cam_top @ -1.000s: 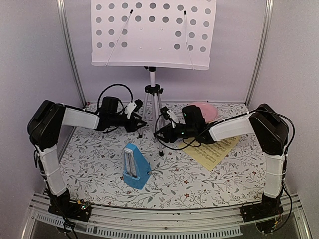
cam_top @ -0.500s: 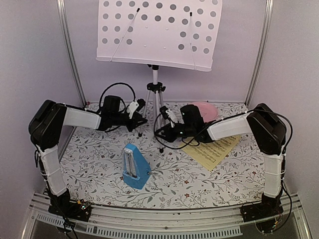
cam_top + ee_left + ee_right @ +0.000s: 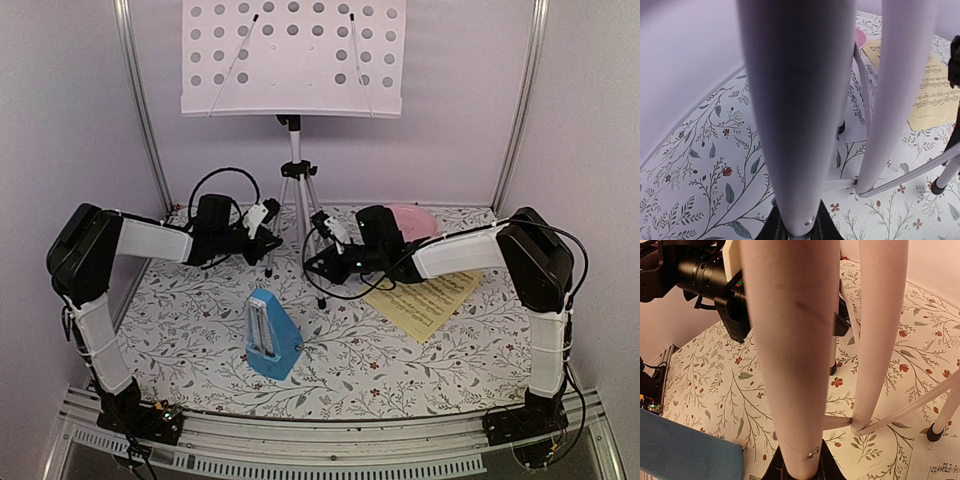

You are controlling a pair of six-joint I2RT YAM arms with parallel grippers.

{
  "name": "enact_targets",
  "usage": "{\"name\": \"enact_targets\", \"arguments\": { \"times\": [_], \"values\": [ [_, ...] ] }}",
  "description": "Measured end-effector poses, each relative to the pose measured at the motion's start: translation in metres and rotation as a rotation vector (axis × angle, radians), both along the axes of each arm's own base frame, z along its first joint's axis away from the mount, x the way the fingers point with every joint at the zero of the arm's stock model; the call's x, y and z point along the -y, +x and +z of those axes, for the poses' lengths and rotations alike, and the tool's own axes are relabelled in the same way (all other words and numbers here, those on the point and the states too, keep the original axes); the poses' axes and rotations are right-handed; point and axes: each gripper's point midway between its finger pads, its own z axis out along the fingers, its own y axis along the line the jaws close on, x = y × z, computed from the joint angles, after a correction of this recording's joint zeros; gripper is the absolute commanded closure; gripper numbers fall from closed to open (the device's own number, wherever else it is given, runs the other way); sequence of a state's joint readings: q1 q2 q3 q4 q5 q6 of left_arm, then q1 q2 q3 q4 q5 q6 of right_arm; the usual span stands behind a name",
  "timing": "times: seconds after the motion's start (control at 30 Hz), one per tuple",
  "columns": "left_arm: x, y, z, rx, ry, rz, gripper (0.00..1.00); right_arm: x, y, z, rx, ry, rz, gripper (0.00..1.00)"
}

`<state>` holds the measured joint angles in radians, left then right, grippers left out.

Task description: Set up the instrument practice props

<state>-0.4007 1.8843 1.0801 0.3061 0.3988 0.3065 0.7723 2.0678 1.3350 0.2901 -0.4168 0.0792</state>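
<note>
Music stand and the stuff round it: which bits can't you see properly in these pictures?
- Music stand: top external view, its top is cut off by the picture's edge.
- Pink plate: top external view, the right arm covers part.
- Both wrist views: a big blurry stand leg fills the middle of the picture, so whether the jaws pinch the stand's legs is unclear.
- Yellow sheet: top external view, notes too small to read.

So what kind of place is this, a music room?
Likely a staged robot test booth, not a music room: arms bolted to a rail, bare walls with metal posts, a floral cloth under the music stand and metronome.
</note>
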Motion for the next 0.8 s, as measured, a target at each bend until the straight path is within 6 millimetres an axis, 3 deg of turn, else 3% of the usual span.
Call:
{"name": "enact_targets", "arguments": {
  "times": [0.23, 0.8],
  "values": [
    [-0.015, -0.009, 0.003, -0.001, 0.059, 0.025, 1.0, 0.001, -0.004, -0.003, 0.002, -0.006, 0.017, 1.0],
    [-0.036, -0.041, -0.001, 0.03, 0.152, -0.002, 1.0, 0.012, -0.045, -0.014, 0.002, -0.038, 0.12, 1.0]
  ]
}}
